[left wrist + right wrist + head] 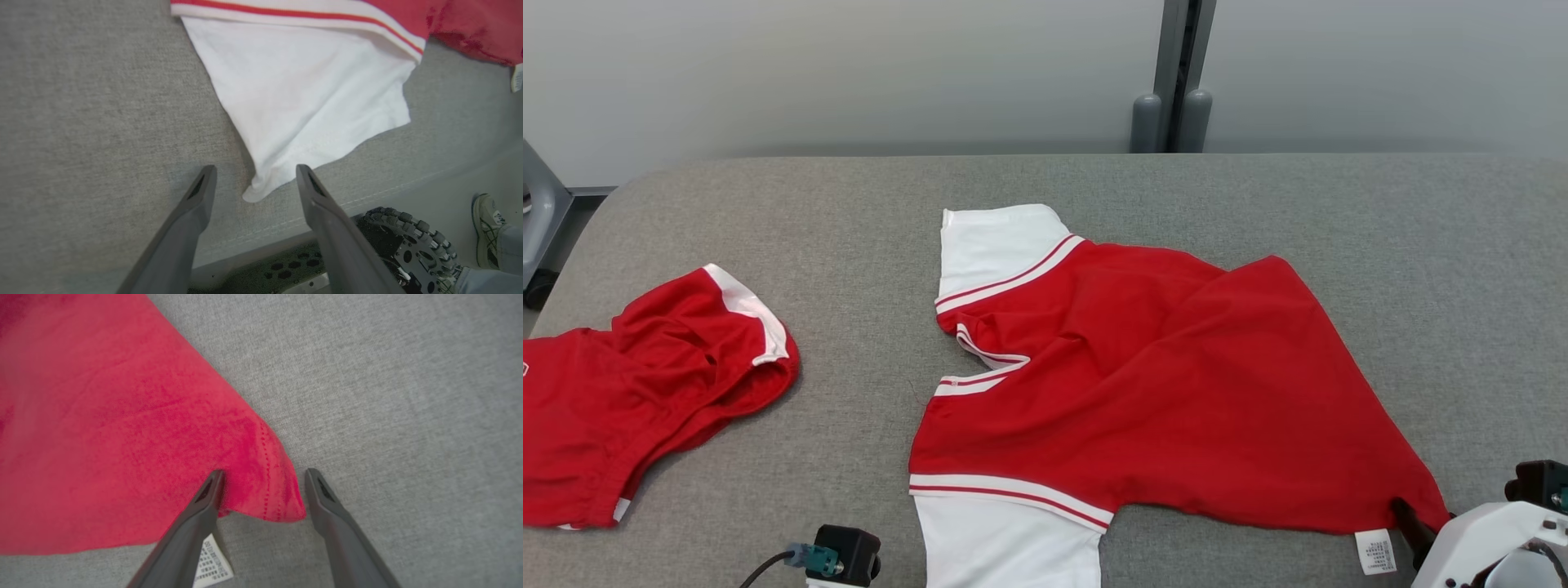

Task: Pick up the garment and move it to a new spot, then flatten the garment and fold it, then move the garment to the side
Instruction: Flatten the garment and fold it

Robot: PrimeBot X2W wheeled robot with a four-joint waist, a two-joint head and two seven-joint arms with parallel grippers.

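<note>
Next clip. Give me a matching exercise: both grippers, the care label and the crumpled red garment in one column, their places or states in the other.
Things
1. left gripper
2. right gripper
3. care label
4. crumpled garment

Places or states
a. far left of the table
b. open at the red hem corner
c. white, printed, by the hem
d. open at the white sleeve tip

Pairs: 1-d, 2-b, 3-c, 4-a

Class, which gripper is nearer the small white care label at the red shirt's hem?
Right. The right gripper straddles the red hem corner, the small white care label beside one finger; the left gripper is at the white sleeve tip.
</note>
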